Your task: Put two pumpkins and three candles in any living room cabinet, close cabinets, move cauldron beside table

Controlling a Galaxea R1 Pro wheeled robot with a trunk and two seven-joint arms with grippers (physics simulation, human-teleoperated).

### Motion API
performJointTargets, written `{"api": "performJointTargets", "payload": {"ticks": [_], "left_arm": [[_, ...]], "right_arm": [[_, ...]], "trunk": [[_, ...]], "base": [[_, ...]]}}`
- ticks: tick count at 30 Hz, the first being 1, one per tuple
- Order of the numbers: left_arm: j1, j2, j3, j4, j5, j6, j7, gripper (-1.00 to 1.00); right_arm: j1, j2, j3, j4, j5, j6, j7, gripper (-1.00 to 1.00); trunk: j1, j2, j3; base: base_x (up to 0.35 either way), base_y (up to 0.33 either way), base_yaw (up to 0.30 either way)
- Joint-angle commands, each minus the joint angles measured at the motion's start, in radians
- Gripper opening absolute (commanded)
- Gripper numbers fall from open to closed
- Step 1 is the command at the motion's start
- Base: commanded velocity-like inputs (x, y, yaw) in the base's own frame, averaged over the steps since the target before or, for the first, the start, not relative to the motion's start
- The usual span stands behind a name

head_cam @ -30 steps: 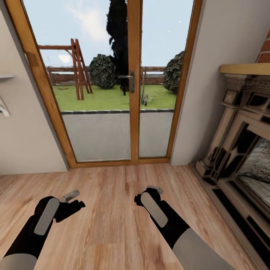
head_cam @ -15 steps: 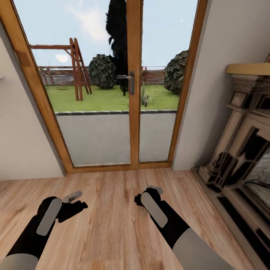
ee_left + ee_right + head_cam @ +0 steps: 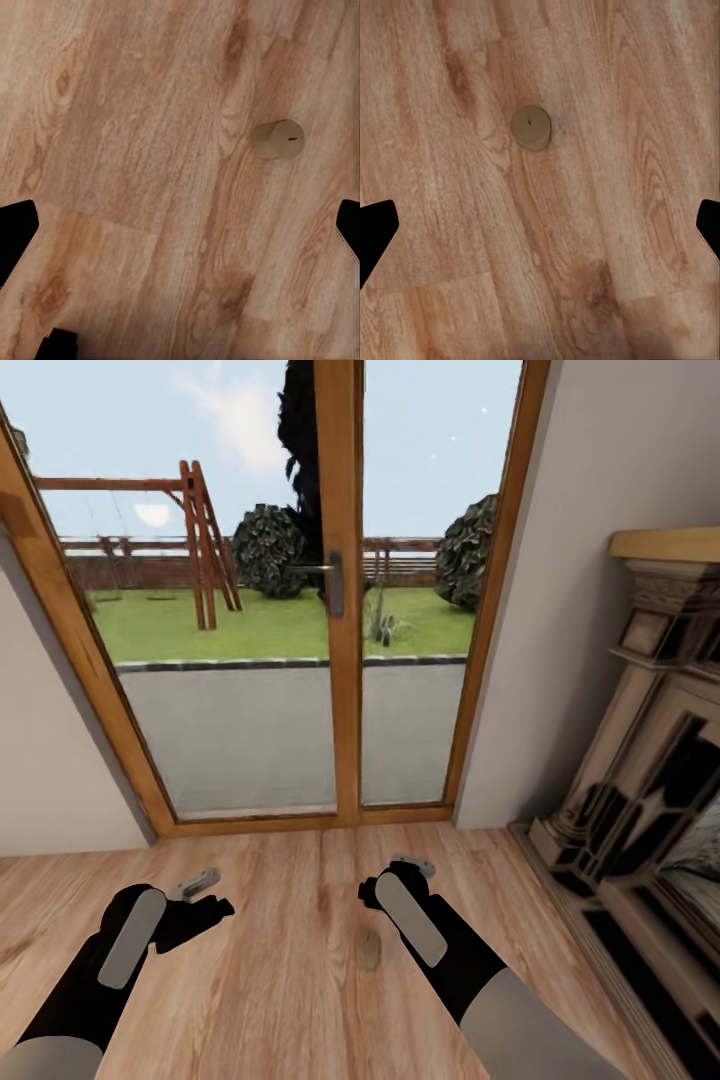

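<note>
Right gripper of mine hangs empty above the plank floor, jaws wide apart. One candle stands upright on the floor below it. It looks light, stiff, smooth; I would pinch its round sides.

A candle stands on the floor before the garden door.

Both arms low and forward, left end effector and right end effector spread, empty
</note>
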Motion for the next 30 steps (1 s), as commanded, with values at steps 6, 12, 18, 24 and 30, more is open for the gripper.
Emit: {"api": "performJointTargets", "payload": {"ticks": [6,12,18,24,30], "left_arm": [[-0.001,0.000,0.001,-0.001,0.011,0.003,0.010,1.00],[-0.001,0.000,0.001,-0.001,0.012,0.003,0.010,1.00],[-0.001,0.000,0.001,-0.001,0.012,0.003,0.010,1.00],[-0.001,0.000,0.002,-0.001,0.012,0.003,0.010,1.00],[-0.001,0.000,0.005,-0.013,0.011,0.002,0.010,1.00]], "right_arm": [[-0.001,0.000,0.001,-0.001,-0.006,0.004,-0.008,1.00],[-0.001,0.000,0.002,-0.001,-0.007,0.005,-0.008,1.00],[-0.001,0.000,0.003,-0.001,-0.006,0.005,-0.008,1.00],[-0.001,0.000,0.002,-0.002,-0.007,0.005,-0.008,1.00],[-0.001,0.000,0.002,-0.002,-0.008,0.005,-0.008,1.00]], "trunk": [[0.000,0.000,-0.001],[0.000,0.000,-0.001],[0.000,0.000,-0.001],[0.000,0.000,-0.001],[0.000,0.000,-0.001]], "base": [[0.278,-0.035,0.000],[0.289,0.127,0.000],[0.224,0.141,0.000],[0.197,0.077,0.000],[0.039,0.014,0.000]]}}
